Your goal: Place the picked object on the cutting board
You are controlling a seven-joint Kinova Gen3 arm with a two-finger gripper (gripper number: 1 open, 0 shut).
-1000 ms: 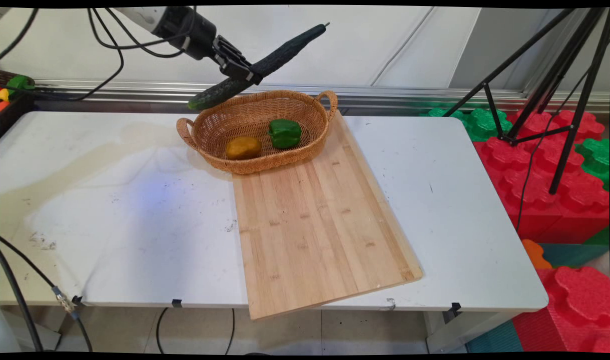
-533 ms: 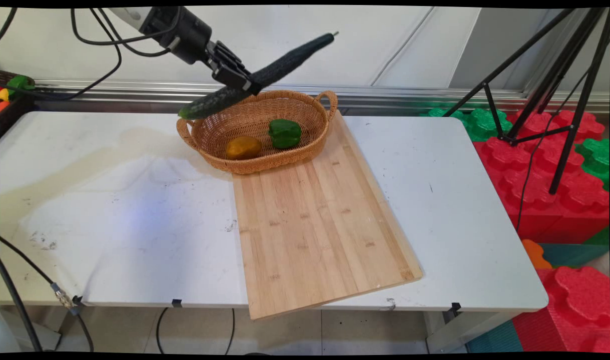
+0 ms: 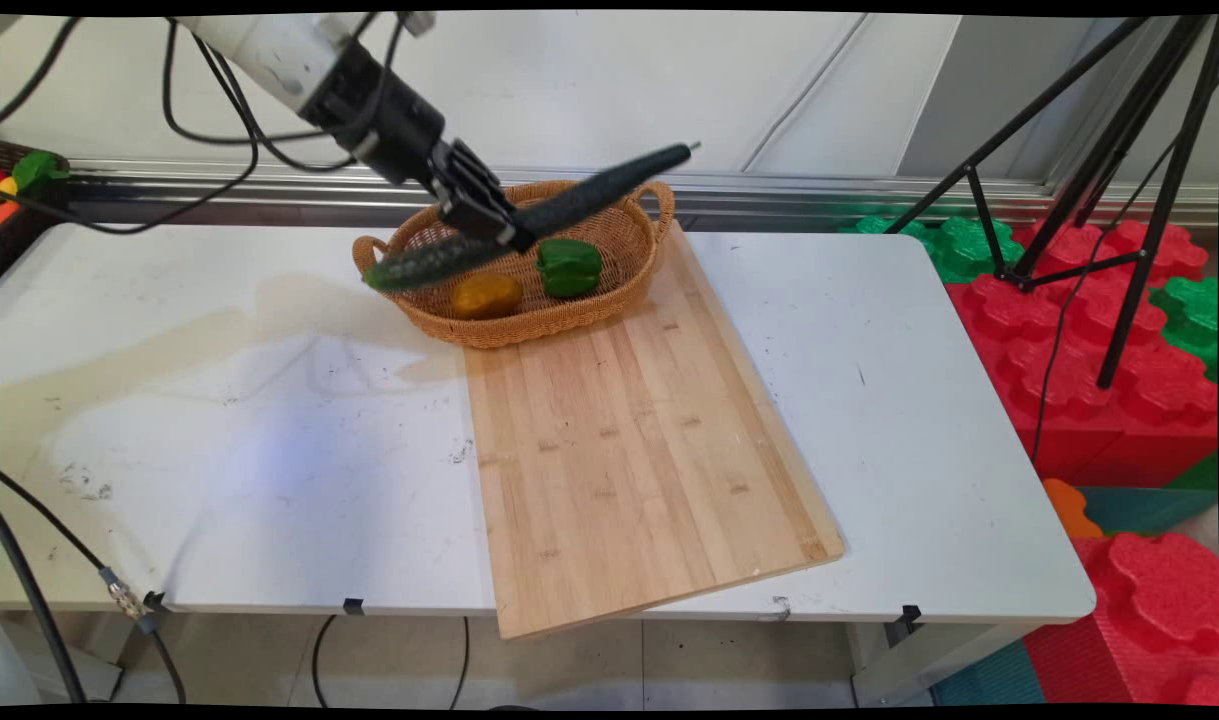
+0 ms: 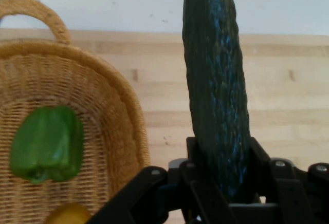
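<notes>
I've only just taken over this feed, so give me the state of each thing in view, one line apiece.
claw: shut on the cucumber, above the basket.
cucumber: held near its middle, tilted, clear of the table.
basket: upright, its near side resting on the cutting board.
green pepper: lying in the basket.
potato: lying in the basket beside the pepper.
cutting board: flat on the table, its near corner overhanging.

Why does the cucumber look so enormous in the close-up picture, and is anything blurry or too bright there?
Hand view: the cucumber sits right at the lens in the gripper, so it looms large and soft-edged; the table strip at top is washed out. Main view: sharp, evenly lit, with soft shadows beside the basket.
</notes>
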